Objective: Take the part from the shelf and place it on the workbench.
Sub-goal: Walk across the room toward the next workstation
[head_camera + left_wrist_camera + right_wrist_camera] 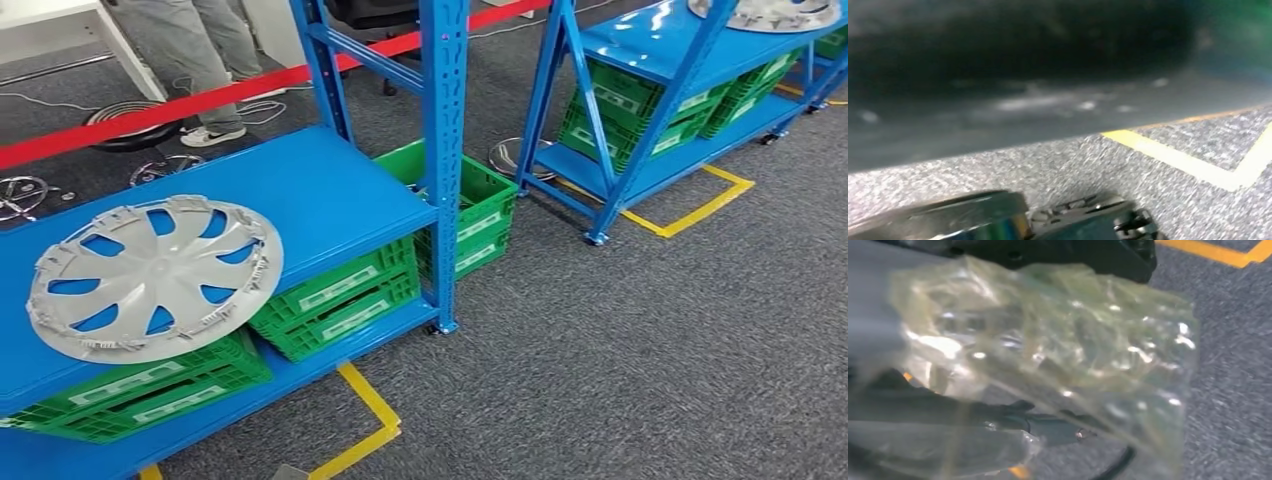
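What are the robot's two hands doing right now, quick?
Left hand: cannot be told; the blurred left wrist view shows grey carpet and yellow floor tape.
Right hand: cannot be told; crinkled clear plastic wrap covers it.

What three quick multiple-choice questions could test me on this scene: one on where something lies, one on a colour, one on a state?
1. Where does the silver plastic wheel cover lie?
A. on the grey carpet floor
B. on the top board of the near blue metal shelf
C. inside a crate

2. What colour are the slotted plastic crates under that board?
A. green
B. red
C. white

3. How does the wheel cover rest?
A. propped upright against a post
B. hanging from a hook
C. flat, with its rim jutting past the board's front edge

Answers: 1 B, as the head view shows it on the blue board. 2 A, the crates are plainly green. 3 C, it lies flat and its lower rim overhangs a crate.
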